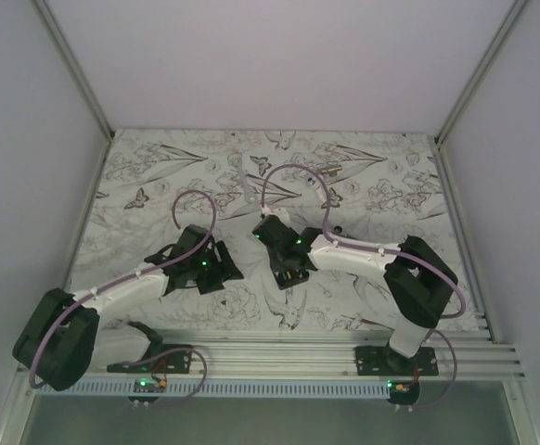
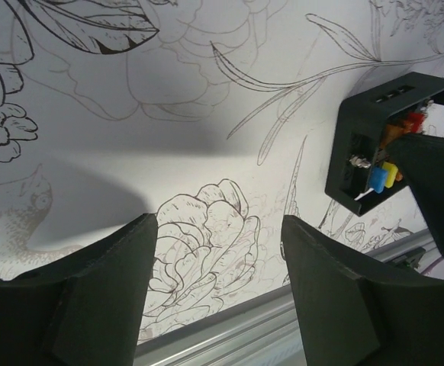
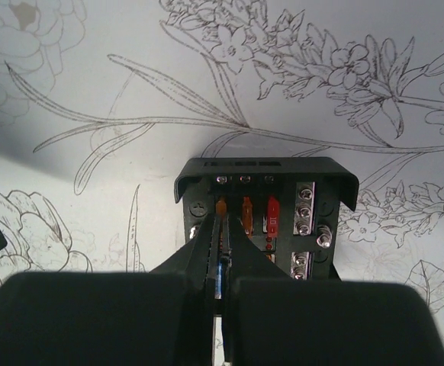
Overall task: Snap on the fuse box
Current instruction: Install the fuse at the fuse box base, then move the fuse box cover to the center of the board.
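The fuse box is lying on the bench under the right gripper, whose clenched jaws are touching its fuses. I think it should be pressing straight down. The left gripper is hovering nearby, jaws released and empty.

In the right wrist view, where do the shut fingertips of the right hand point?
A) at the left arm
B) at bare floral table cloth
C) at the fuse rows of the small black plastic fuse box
C: the tips of the right hand meet over the black fuse box, beside its orange fuses.
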Robot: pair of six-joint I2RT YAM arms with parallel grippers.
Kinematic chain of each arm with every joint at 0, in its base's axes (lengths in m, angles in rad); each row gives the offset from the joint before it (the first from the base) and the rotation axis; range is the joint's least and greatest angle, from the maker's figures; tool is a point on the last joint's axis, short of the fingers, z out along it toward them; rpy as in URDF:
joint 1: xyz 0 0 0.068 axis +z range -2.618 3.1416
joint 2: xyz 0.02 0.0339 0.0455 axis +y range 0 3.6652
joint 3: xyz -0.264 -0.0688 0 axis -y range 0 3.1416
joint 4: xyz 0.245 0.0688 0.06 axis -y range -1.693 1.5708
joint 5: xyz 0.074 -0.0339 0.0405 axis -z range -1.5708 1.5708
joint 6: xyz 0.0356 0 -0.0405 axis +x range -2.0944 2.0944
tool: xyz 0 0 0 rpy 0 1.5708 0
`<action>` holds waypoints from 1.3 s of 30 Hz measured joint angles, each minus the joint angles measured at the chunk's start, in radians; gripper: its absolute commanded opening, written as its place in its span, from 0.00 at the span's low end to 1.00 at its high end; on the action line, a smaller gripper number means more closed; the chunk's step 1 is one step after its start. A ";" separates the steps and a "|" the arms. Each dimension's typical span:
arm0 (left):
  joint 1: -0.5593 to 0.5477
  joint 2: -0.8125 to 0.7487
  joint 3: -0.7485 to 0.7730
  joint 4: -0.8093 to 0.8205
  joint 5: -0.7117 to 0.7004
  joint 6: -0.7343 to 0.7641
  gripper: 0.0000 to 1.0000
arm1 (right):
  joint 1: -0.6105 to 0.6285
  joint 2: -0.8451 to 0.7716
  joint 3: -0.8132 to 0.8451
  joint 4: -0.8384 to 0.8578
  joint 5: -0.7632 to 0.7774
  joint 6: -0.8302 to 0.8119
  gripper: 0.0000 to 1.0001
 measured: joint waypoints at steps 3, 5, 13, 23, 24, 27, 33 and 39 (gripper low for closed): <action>0.000 -0.025 0.000 -0.003 0.000 0.004 0.76 | 0.017 0.006 0.025 -0.035 0.002 -0.005 0.08; 0.000 -0.051 0.003 -0.016 -0.003 0.010 0.81 | 0.029 0.005 0.034 -0.064 0.001 -0.006 0.13; 0.002 -0.133 0.077 -0.146 -0.067 0.065 0.91 | 0.034 -0.064 0.050 -0.148 0.003 -0.019 0.51; 0.067 -0.130 0.185 -0.279 -0.165 0.127 1.00 | -0.124 -0.291 0.060 -0.175 0.008 -0.056 0.77; 0.079 -0.130 0.194 -0.288 -0.179 0.131 1.00 | -0.155 -0.322 0.048 -0.177 0.011 -0.058 0.82; 0.118 -0.129 0.215 -0.309 -0.219 0.141 1.00 | -0.254 -0.398 0.013 -0.180 0.014 -0.073 0.96; 0.203 -0.087 0.295 -0.336 -0.293 0.161 1.00 | -0.457 -0.473 -0.058 -0.169 0.018 -0.100 1.00; 0.307 -0.053 0.328 -0.342 -0.318 0.160 1.00 | -0.575 -0.507 -0.124 -0.101 0.019 -0.108 1.00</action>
